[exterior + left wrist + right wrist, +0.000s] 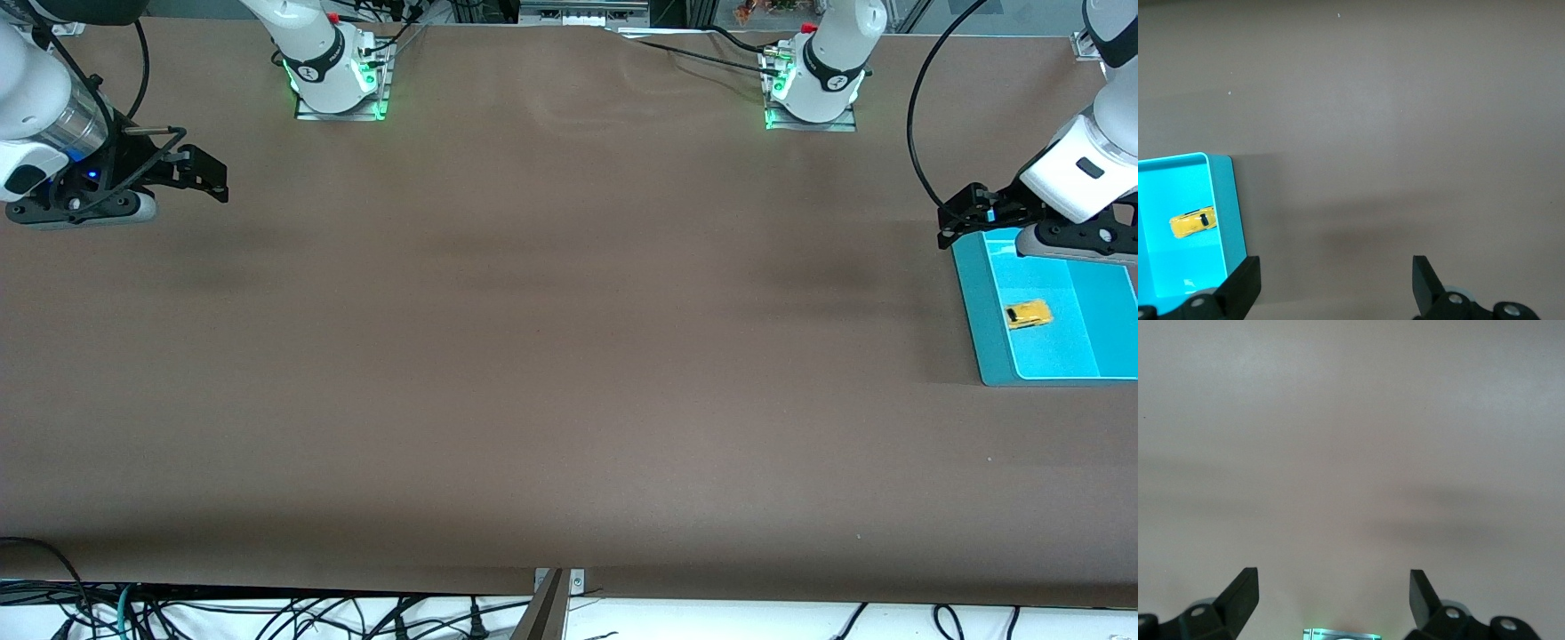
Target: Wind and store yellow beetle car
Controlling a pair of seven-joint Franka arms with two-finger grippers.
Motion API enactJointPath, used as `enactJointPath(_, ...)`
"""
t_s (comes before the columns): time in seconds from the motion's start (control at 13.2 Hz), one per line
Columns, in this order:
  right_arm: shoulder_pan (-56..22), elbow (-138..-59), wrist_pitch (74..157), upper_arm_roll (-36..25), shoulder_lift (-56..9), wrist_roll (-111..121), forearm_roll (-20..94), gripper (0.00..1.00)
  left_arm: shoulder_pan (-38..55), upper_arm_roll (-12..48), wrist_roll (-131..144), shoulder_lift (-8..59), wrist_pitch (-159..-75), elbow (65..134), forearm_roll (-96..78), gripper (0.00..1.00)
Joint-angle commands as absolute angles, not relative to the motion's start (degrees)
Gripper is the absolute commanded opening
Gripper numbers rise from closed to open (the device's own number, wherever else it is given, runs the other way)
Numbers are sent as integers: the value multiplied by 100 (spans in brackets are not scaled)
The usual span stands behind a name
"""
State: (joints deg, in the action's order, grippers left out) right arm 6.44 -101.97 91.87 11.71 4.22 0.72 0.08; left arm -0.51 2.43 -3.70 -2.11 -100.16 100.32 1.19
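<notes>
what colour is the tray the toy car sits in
Turquoise tray; clearest in the left wrist view.

Even soft light from above, matte brown worktop (551,356) without glare, faint blurred shadows in broad bands, green glow at both arm bases, wrist views sharp, slightly paler.

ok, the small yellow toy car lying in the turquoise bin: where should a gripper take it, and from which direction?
Probably straight down from above, fingers across the narrow sides of the yellow toy car. It lies loose on the turquoise bin floor, close to one of the walls, which block a sideways approach. The open left gripper hangs over the bin's edge; the open right gripper waits.
</notes>
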Motion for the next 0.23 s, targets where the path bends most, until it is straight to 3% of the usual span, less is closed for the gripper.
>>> enactJointPath(0.0, 659, -10072, 9053, 1204, 413, -9, 9, 100, -88, 193, -492, -202, -9905, 9905, -44, 100)
enactJointPath(0.15, 659, -10064, 9070, 1204, 413, -9, 9, 100, -88, 211, -483, -193, -9905, 9888, -44, 100)
